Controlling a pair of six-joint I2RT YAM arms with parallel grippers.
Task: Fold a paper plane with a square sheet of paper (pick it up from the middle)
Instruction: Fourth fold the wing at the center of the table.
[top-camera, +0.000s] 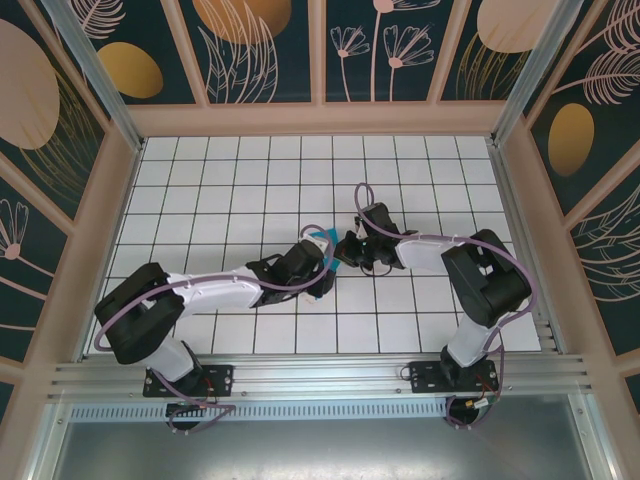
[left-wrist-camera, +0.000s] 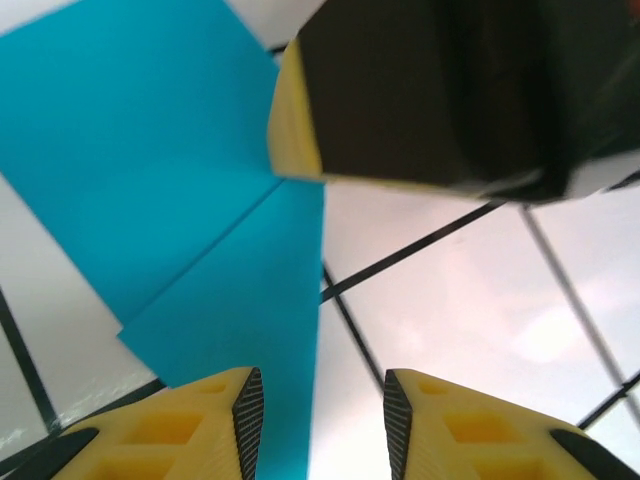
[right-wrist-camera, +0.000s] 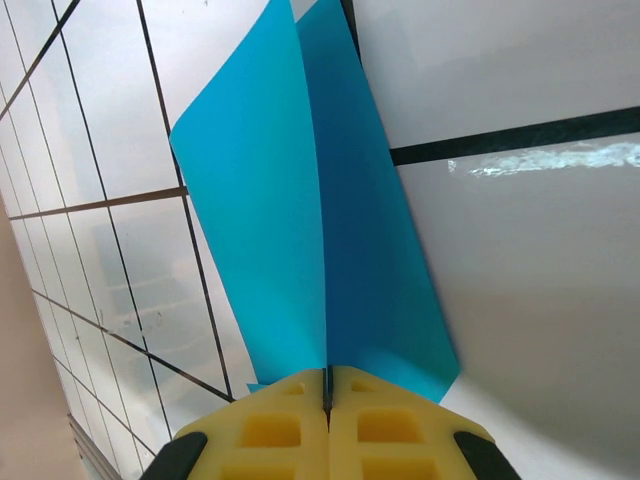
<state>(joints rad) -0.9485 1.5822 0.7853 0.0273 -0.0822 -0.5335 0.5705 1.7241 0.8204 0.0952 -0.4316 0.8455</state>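
The cyan-blue sheet of paper (right-wrist-camera: 300, 230) is folded along a crease, and my right gripper (right-wrist-camera: 327, 385) is shut on that crease, with the two halves fanning away from the yellow fingers. From above, only small blue bits of the paper (top-camera: 324, 240) peek out between the two gripper heads near the table's middle. My left gripper (left-wrist-camera: 322, 420) is open just over the tiles. The paper (left-wrist-camera: 180, 200) lies past its left fingertip, one edge running between the pads. A fold line crosses the paper there. The right gripper's body (left-wrist-camera: 440, 90) looms close above.
White tiled table (top-camera: 250, 190) with dark grout lines, walled by tan frames and dark floral panels. Both arms reach inward and meet near the centre, wrists nearly touching. Free floor lies behind and to both sides.
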